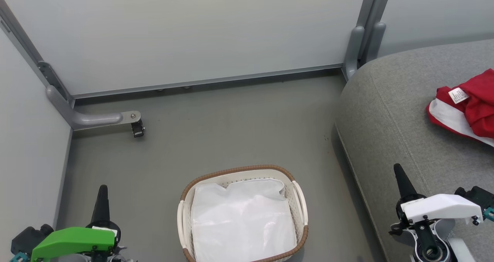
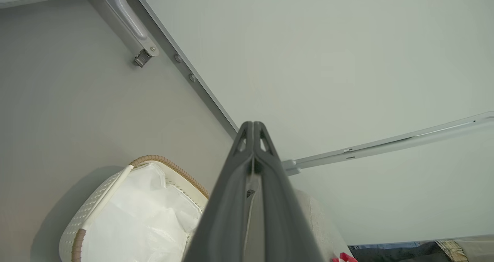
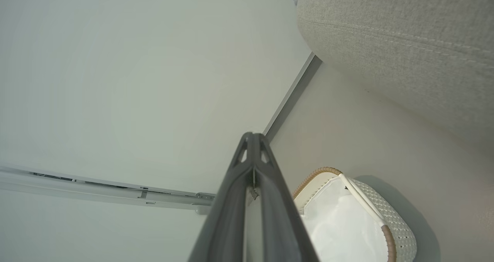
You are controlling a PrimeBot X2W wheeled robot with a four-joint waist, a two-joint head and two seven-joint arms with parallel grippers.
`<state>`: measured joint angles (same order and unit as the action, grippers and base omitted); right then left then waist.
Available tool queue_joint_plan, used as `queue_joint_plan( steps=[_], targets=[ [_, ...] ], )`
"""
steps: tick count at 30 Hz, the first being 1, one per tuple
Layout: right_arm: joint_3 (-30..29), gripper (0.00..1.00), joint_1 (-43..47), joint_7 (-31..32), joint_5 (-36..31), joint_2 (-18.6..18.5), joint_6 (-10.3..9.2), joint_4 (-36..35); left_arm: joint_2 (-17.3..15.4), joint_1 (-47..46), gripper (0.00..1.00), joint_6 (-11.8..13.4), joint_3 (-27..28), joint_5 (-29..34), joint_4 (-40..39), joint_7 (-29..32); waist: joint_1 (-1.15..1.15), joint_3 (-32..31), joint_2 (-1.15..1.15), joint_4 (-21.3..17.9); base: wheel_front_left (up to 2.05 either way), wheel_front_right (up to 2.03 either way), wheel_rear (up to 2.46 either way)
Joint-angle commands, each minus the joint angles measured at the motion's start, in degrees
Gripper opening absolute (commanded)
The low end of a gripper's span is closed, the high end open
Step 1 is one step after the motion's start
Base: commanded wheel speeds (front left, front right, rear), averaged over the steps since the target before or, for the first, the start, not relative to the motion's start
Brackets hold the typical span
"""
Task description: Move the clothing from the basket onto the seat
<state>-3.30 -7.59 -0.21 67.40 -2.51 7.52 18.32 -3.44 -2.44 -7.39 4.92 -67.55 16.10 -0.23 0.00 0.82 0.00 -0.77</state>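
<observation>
The red clothing point(image 1: 469, 107), with a white panel and a small white label, lies bunched on the grey seat point(image 1: 389, 127) at the right; a red scrap point(image 2: 343, 258) peeks in at the left wrist view's bottom. The white basket point(image 1: 299, 200) with its brown woven rim stands on the floor at bottom centre, and inside it lies a white liner point(image 1: 241, 219). My left gripper point(image 1: 102, 188) is shut at the lower left, left of the basket. My right gripper point(image 1: 397, 168) is shut at the lower right, over the seat's front edge. Both wrist views show the basket point(image 2: 77, 231) point(image 3: 397, 227) and pressed-together fingers.
Pale partition walls point(image 1: 185, 30) close off the back and left. A grey bracket foot with a small caster point(image 1: 137, 127) juts onto the grey floor point(image 1: 231, 131) at the left. Another upright post point(image 1: 355, 49) stands by the seat's back corner.
</observation>
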Motion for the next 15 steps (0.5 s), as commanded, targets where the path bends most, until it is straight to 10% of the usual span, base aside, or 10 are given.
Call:
queue_joint_plan(
  steps=[1,15],
  targets=[
    [-0.4,0.0,0.3,0.4,1.5,-0.4,-0.03,-0.8,-0.1,-1.5,0.0,-0.1,0.3,-1.4,-0.7,0.4,0.0,0.0,0.0,0.0,0.0,0.0,0.0],
    [-1.2,0.0,0.7,2.3,8.5,-0.4,-0.02,-1.9,0.1,-2.4,0.0,-0.1,0.8,-8.4,-1.1,2.3,0.0,-0.2,0.0,0.2,0.0,0.0,0.0]
  ],
)
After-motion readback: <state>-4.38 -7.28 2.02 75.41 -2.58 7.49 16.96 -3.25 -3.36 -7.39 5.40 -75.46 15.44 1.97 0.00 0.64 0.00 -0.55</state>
